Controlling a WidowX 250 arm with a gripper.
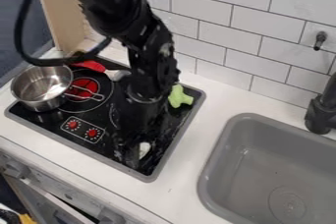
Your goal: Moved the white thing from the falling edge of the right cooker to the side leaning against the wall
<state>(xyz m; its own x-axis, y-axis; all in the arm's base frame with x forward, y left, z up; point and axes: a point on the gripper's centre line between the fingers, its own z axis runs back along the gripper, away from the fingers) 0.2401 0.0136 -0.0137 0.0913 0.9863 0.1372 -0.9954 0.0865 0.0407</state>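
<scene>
Black from end to end, the arm (121,9) comes in from the top edge of our view, left of the middle, and hangs over the right-hand part of the cooker (49,120). Its gripper (133,148) is low over the front right area, dark against the dark surface, and we cannot tell whether the jaws are released, clenched or grasping anything. The white thing (144,149) lies by the gripper's lower end, near the cooker's front right corner and inside the grey border; we cannot tell whether the two touch.

Farther back on the same side we see a green thing (179,96), close to the cooker's right edge and just beside the arm. To the left, a metal pot (42,88) sits at the cooker's left edge, near the red burner (84,87). Behind that burner lies a utensil with a red handle (90,65), its metal end pointing towards the arm. Two red dials (82,128) are set at the front, left of the gripper. On our right, a grey sink (269,169) is let into the white counter (190,144), with a black tap (322,112) behind it, and white tiles (236,36) cover the wall.
</scene>
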